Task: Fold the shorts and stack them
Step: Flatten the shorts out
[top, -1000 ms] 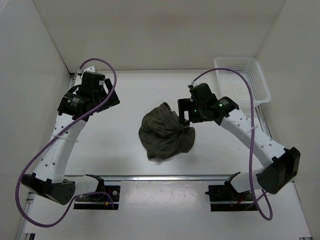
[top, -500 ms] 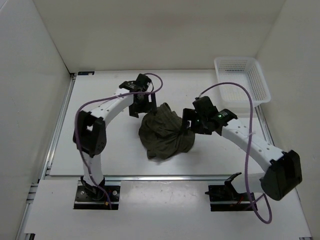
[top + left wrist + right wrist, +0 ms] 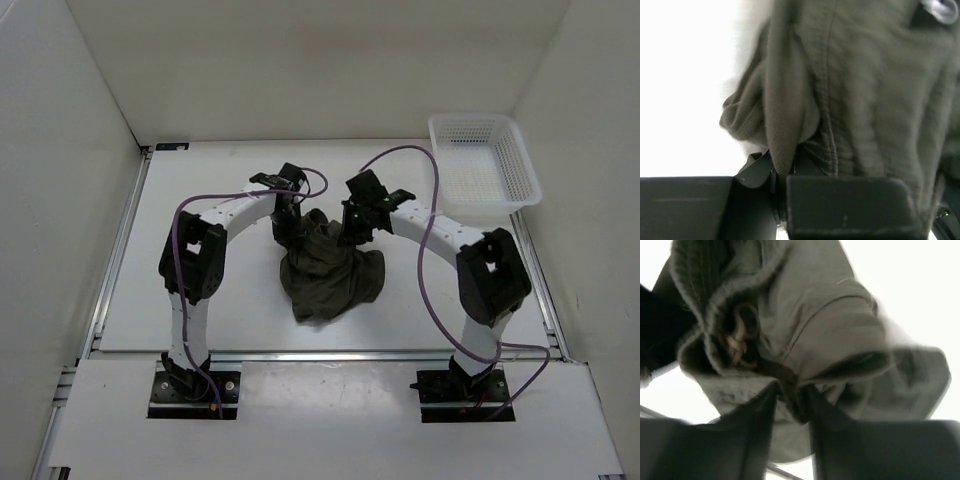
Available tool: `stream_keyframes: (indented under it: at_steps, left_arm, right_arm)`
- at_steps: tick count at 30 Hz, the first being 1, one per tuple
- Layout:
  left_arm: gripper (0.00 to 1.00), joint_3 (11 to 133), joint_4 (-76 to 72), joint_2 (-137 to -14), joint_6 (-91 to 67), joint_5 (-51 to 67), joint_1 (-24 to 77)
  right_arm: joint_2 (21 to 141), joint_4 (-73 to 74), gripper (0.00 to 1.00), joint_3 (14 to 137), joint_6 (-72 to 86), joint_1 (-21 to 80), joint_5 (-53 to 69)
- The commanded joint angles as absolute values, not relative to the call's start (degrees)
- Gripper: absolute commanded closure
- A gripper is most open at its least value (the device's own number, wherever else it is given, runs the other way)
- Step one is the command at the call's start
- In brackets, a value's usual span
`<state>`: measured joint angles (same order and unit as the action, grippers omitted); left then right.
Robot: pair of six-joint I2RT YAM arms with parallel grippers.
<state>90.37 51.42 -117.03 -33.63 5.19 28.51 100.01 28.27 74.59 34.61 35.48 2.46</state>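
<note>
The dark olive-green shorts (image 3: 328,272) lie crumpled in a heap at the middle of the table. At the heap's far left edge my left gripper (image 3: 287,225) is shut on a fold of the shorts (image 3: 785,140); the fabric runs down between its two black fingers. On the far right edge of the heap my right gripper (image 3: 352,232) pinches a bunched fold of the shorts (image 3: 795,395) between its dark fingers (image 3: 760,415). A cord knot (image 3: 740,340) shows in the gathered cloth just above them.
A white mesh basket (image 3: 484,160) stands at the far right corner of the table. White walls close in the table at the back and on both sides. A metal rail (image 3: 310,353) runs along the near edge.
The left arm swung from the far left in to the heap and shut on the cloth. The right gripper moved left and down onto the heap and closed on a fold.
</note>
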Motion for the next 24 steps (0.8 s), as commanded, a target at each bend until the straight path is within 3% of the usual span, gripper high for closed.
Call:
stream_keyframes:
  at_steps: [1, 2, 7, 11, 15, 17, 18, 19, 21, 24]
  left_arm:
    - [0.9, 95.6, 54.73, -109.35, -31.91, 2.13, 28.48]
    - [0.9, 97.63, 56.5, -108.73, -31.3, 1.07, 27.78]
    - [0.9, 115.19, 67.31, -104.95, -27.6, -3.86, 25.31]
    - [0.9, 128.21, 69.61, -99.43, -26.28, -1.96, 24.52]
    - [0.9, 120.09, 63.38, -90.99, -30.84, -0.36, 29.6]
    - [0.9, 112.63, 57.0, -87.21, -33.04, 0.18, 32.85]
    - [0.89, 105.19, 55.56, -84.4, -35.83, 0.18, 37.05]
    - [0.86, 101.81, 54.15, -83.59, -37.25, 0.18, 39.35]
    - [0.64, 94.42, 53.17, -84.11, -39.63, 0.7, 45.86]
    - [0.45, 89.49, 54.4, -87.26, -40.25, 0.7, 48.16]
  right_arm:
    - [104.67, 25.31, 0.92, 82.51, 34.19, 35.77, 6.14]
    - [105.37, 25.83, 1.0, 84.7, 33.41, 35.08, 6.15]
    - [104.51, 31.11, 1.0, 102.17, 31.03, 32.27, 4.22]
    - [98.46, 31.11, 1.0, 109.23, 28.22, 31.46, 2.57]
    - [90.1, 25.77, 1.0, 101.65, 27.07, 31.46, -6.2]
    - [85.55, 24.09, 0.81, 96.09, 27.07, 31.46, -10.53]
    - [84.13, 23.47, 0.35, 92.93, 27.59, 30.86, -13.16]
    - [82.81, 23.47, 0.19, 86.46, 28.64, 29.89, -16.05]
    - [79.9, 24.95, 0.03, 80.62, 31.63, 26.57, -19.42]
    - [77.97, 28.3, 0.01, 73.4, 33.22, 21.29, -17.06]
